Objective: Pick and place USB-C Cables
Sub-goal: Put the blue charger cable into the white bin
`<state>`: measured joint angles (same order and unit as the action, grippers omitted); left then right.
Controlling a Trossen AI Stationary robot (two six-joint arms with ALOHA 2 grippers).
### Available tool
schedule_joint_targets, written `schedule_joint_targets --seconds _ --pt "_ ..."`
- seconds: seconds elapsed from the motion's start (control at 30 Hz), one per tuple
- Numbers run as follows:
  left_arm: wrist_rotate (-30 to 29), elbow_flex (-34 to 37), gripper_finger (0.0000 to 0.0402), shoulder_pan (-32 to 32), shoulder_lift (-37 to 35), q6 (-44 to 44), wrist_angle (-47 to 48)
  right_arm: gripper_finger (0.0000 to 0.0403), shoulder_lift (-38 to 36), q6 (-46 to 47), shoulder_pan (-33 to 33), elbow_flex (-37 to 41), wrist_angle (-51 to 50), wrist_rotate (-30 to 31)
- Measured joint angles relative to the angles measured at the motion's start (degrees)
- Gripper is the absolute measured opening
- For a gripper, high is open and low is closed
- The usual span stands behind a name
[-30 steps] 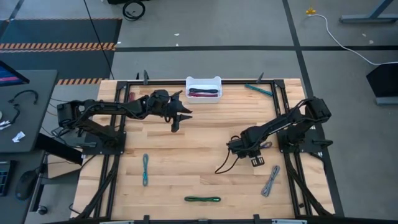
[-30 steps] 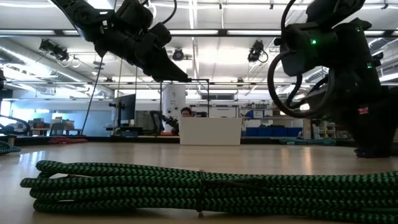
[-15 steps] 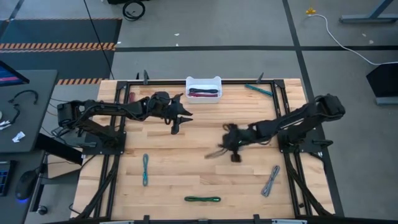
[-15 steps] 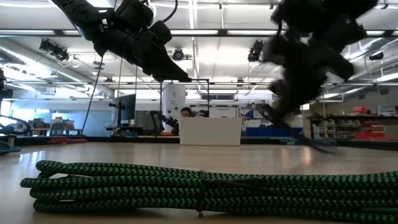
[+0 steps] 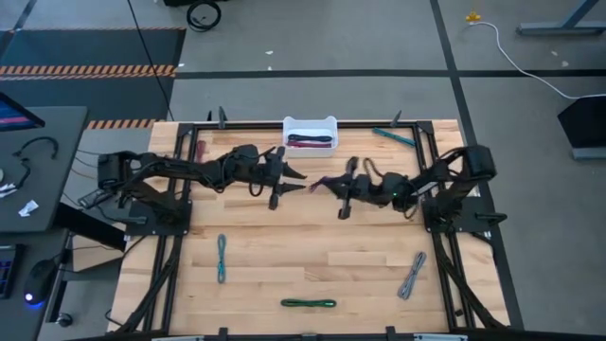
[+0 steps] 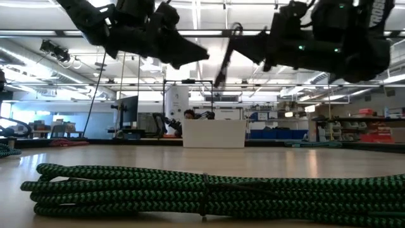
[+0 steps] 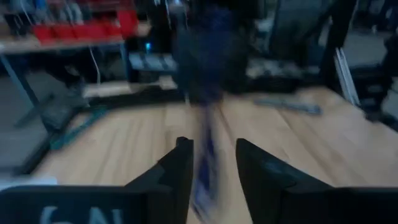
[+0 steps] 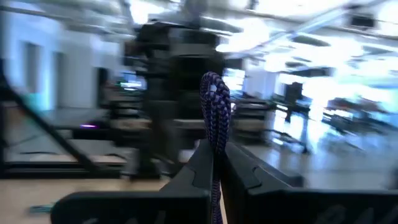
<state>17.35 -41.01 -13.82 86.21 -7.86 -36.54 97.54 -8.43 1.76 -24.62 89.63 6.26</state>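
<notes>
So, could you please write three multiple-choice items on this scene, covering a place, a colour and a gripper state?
1. Where is the white bin?
A. far edge, centre
B. near edge
C. left corner

2. What colour is the cable in the right gripper?
A. green
B. purple
C. grey

3. The left gripper is:
A. shut on a cable
B. open
C. out of view

Key: 1 A, the high view shows it mid far edge. 2 B, the right wrist view shows purple braid. 3 B, its fingers stand apart.
</notes>
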Motion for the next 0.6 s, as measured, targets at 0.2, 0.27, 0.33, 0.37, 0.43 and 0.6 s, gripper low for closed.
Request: schedule_joint_targets --seconds 0.2,0.27,0.33,0.37,0.43,0.6 --pt "0.15 0.13 0.0228 0.15 4.44 2.77 -5.65 0.0012 3.13 -1.8 0.26 -4.73 -0.46 -3.35" --pt "1.32 0.13 0.0258 0.13 5.36 2.87 -6.39 0.0012 3.09 -2.07 0.24 -4.92 -0.53 -3.35" --pt "2.91 0.13 0.0277 0.36 5.98 2.74 -6.7 0.0012 2.92 -2.07 0.31 -5.16 -0.06 -3.33" --pt "3.73 0.13 0.028 0.62 6.45 2.63 -7.37 0.0012 2.75 -2.07 0.34 -5.16 -0.12 -3.32" --pt "5.2 0.17 0.0281 0.99 6.65 2.3 -7.67 0.0012 2.7 -2.09 0.37 -5.16 -0.14 -3.09" --pt "3.96 0.17 0.026 1.88 6.63 0.77 -11.58 0.0012 2.58 -2.03 0.63 -5.16 -0.25 -3.0"
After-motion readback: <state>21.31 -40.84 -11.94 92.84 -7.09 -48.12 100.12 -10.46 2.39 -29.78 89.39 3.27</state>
